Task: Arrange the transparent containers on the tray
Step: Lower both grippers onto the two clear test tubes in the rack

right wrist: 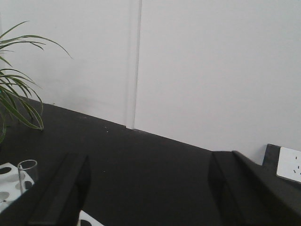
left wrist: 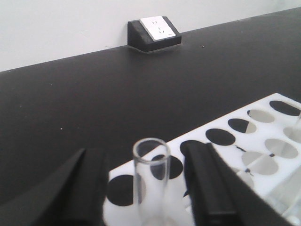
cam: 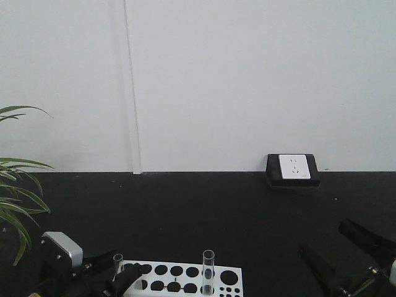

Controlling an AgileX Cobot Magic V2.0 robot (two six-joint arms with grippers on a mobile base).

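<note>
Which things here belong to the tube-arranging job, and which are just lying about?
Job: slim clear glass test tube between the fingers of the open left gripper; second clear glass test tube; white perforated plastic rack holding them.
Lying about: black-cased white power socket; green long-leaved plant.

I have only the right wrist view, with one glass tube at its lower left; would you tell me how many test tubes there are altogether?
Observer: Two test tubes stand upright in a white rack: one toward its right end and one at its left end.
Operator: Thank you. Where is the left tool?
Observer: The left tool is open and straddles the left-end tube, with a gap showing on each side in the left wrist view.
</note>
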